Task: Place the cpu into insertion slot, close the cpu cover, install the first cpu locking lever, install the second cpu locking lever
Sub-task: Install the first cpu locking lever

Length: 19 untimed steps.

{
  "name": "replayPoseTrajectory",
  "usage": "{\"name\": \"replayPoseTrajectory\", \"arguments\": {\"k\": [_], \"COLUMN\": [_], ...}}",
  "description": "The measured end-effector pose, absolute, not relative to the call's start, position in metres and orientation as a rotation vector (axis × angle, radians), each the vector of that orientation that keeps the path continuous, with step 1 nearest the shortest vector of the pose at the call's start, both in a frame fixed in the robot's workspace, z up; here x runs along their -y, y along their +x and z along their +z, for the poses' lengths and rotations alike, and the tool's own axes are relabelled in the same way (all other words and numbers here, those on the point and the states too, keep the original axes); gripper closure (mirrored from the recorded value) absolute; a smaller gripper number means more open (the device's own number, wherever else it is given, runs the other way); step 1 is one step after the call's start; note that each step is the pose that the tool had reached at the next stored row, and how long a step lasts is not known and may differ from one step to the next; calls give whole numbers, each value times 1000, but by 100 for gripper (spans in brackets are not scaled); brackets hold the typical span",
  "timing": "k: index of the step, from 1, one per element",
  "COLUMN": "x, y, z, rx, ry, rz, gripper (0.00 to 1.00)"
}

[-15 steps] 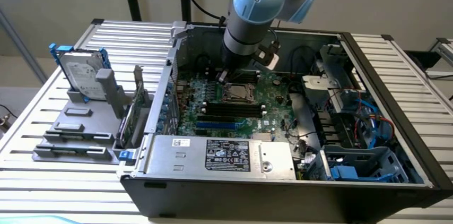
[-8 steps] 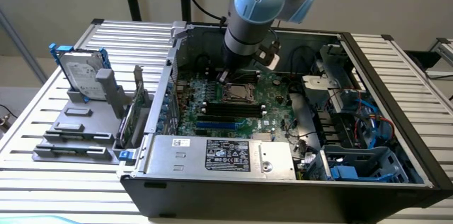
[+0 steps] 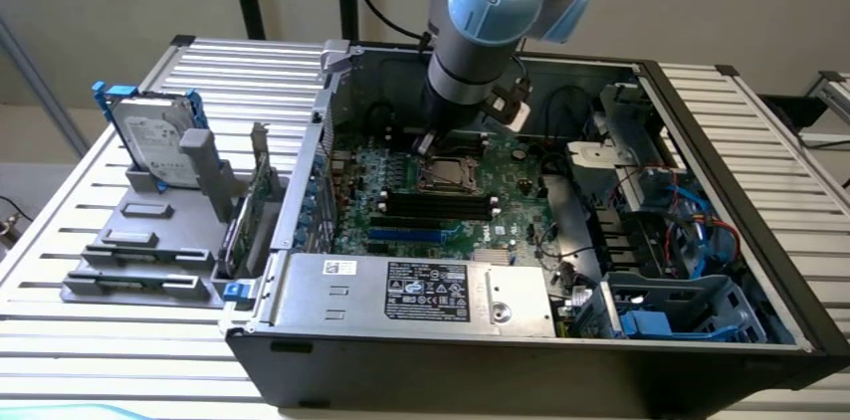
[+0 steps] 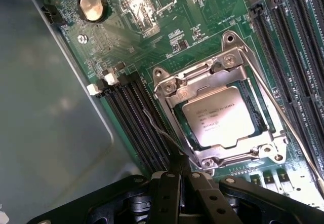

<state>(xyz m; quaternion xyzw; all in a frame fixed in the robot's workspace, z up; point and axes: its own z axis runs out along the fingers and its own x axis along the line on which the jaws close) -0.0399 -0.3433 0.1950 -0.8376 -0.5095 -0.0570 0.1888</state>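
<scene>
The cpu (image 4: 217, 115), a pale silver square chip, lies in the insertion slot (image 4: 178, 113) on the green board. The silver cpu cover (image 4: 174, 89) is folded down flat around it. A thin wire locking lever (image 4: 161, 133) runs beside the socket to my gripper (image 4: 183, 176). The black fingers (image 4: 167, 193) are pressed together, with their tips by the lever's lower part. A second wire lever (image 4: 283, 120) slants along the socket's other side. In the exterior view my gripper (image 3: 428, 146) reaches down to the socket (image 3: 449, 173) inside the case.
Long black memory slots (image 4: 134, 117) flank the socket on both sides. The open computer case (image 3: 743, 171) walls in the board. A power supply (image 3: 425, 291) lies at its near end, with blue cables at the exterior view's right. A hard drive (image 3: 153, 136) stands in a grey holder outside.
</scene>
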Motion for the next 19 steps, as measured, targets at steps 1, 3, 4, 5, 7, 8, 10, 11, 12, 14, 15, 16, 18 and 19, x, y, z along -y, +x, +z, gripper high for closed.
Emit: {"name": "replayPoseTrajectory", "arguments": {"k": [1,3,4,5,7,8,10,11,12,14,15,16,18,19], "x": [343,343,343,343,342,342,342,342,342,342,342,342,342,342], "y": [-39,-36,-35,-34,-31,-30,-28,-27,-26,-24,-23,-22,-19,-18], "z": [195,195,194,194,194,194,194,194,194,194,193,193,193,193], "rx": [1433,1434,1434,1435,1435,1436,1437,1437,1438,1439,1440,1440,1441,1441], "ry": [-2356,-2358,-2359,-2359,-2361,-2362,-2363,-2364,-2365,-2368,-2369,-2370,-2371,-2372], "rz": [-160,-158,-158,-157,-156,-155,-154,-153,-152,-150,-149,-148,-147,-146], "gripper": [89,89,89,89,89,89,89,89,89,89,89,89,89,89]}}
